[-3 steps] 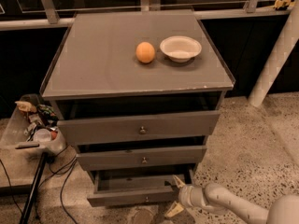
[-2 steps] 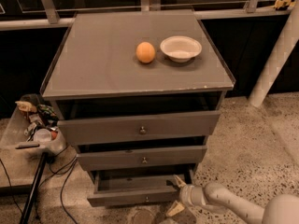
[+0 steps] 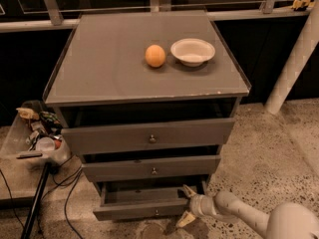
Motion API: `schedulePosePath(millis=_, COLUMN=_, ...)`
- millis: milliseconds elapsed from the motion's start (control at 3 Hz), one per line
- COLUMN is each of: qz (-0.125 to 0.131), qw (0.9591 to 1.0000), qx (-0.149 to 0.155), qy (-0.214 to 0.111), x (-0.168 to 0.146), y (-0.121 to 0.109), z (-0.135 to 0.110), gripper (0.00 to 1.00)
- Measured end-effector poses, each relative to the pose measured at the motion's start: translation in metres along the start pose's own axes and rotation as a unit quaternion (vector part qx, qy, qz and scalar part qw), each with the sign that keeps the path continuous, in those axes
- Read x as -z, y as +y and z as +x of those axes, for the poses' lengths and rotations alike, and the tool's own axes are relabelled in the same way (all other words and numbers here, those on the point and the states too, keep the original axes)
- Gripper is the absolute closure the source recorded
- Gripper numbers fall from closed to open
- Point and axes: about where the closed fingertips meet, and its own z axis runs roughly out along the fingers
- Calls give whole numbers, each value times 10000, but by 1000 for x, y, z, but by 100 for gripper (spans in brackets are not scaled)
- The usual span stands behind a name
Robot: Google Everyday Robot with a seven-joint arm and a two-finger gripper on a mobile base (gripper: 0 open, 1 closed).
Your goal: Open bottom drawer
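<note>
The bottom drawer [image 3: 144,209] of the grey cabinet is pulled out a short way, its dark inside showing above the narrow front panel with a small metal knob [image 3: 156,213]. My gripper [image 3: 187,206] is at the drawer's right end, low near the floor. Its two pale fingers [image 3: 189,190] are spread apart, one above and one below the right edge of the drawer front. The arm [image 3: 249,218] runs in from the lower right.
The top drawer [image 3: 149,136] and the middle drawer [image 3: 152,168] also stand slightly out. An orange [image 3: 155,55] and a white bowl [image 3: 193,51] sit on the cabinet top. A clear bin of clutter [image 3: 37,133] and cables lie left; a white post [image 3: 294,68] stands right.
</note>
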Motion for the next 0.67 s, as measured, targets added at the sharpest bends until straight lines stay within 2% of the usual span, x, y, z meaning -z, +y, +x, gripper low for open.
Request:
schedulePosePath(millis=333, qz=8, qw=10000, qx=3, qy=1, x=0, y=-1, z=0, gripper=19)
schedulePosePath(millis=667, qz=9, qw=10000, qx=2, qy=1, x=0, y=-1, z=0, gripper=42)
